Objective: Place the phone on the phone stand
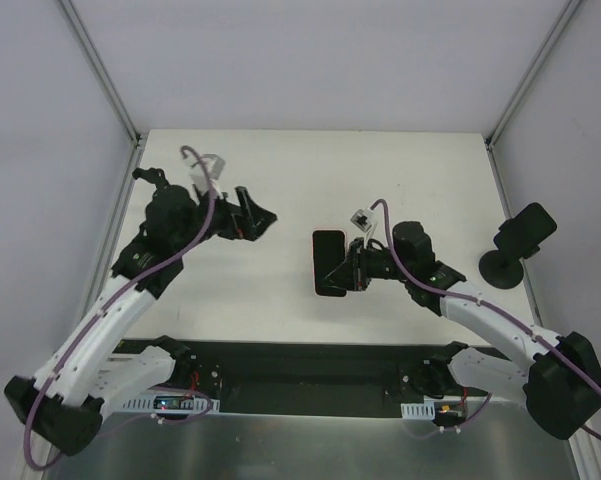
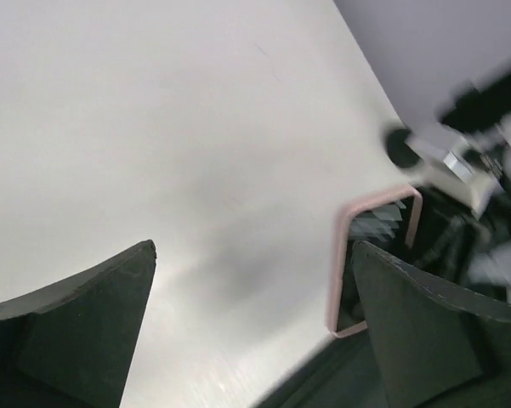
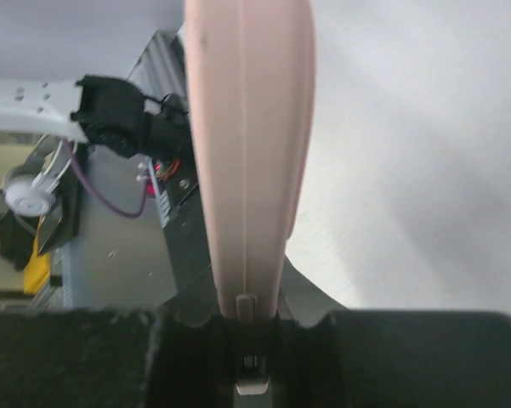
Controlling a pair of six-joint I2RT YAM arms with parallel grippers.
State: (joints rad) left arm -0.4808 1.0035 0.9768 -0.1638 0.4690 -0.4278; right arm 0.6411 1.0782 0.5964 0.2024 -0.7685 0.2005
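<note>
A wide white desk is seen from above, with pale walls shut in around three sides. A dark strip is laid along its near edge, where the two arms are fixed.

The left arm is stretched over the left part of the desk. The right arm is bent in toward the middle.

The black phone stand is set upright at the right edge, well apart from the phone. The right arm is seen between them.

The phone, dark with a pink case, is found near the middle of the desk. It is pinched by its right edge in the right pincer, which is clenched on it. In the right wrist view only its thin pink edge can be seen. The phone is held clear of the desk.

The left pincer is spread wide with nothing in it, left of the phone and apart from it. In the left wrist view the far things are blurred and hard to make out.
</note>
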